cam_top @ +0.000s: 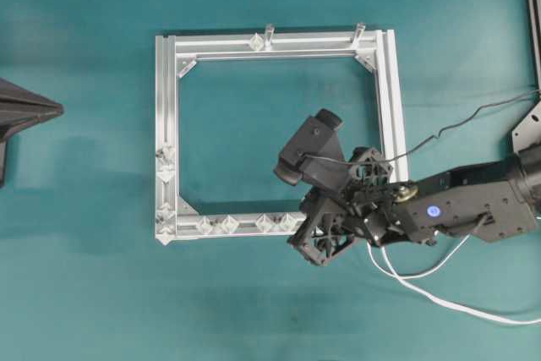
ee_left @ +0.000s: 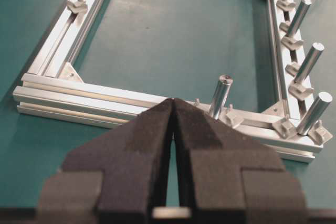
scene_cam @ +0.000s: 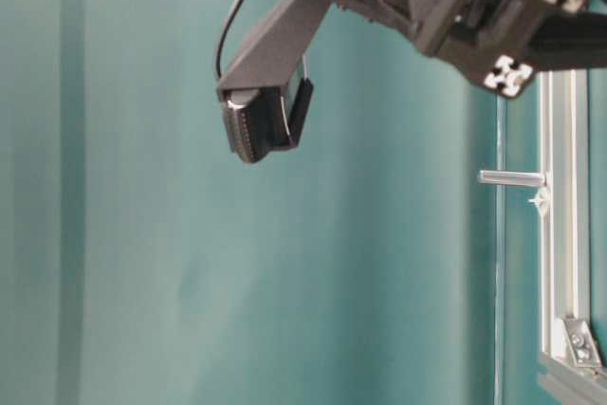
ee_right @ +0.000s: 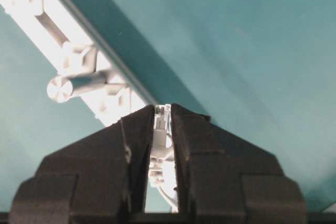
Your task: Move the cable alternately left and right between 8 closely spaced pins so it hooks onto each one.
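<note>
Right gripper [ee_right: 161, 124] clamped on the white plug of the cable [cam_top: 439, 289], the plug pinched upright between the two black pads with its tip just showing past them (seen clearly only from the right wrist camera). Held at the lower right corner of the square aluminium frame [cam_top: 166, 137] in the overhead view, right at the end of the bottom rail. Cable trailing out behind the right arm, looping across the teal table [cam_top: 84, 293] toward the right edge, well apart from the rails and hooked on nothing visible. Pins [cam_top: 215, 225] seated along the bottom rail in close pairs, two more on the left rail near the lower left corner, one on the top rail; all bare in the overhead view. Two grey posts [cam_top: 269, 35] standing up from the top rail. Left gripper [ee_left: 173, 103] with pads pressed together and nothing between them, parked low off the left side of the frame, pointing across it at a rail with upright pegs [ee_left: 220, 95]. From table level, only the underside of the right arm and one post beside the rail visible.
</note>
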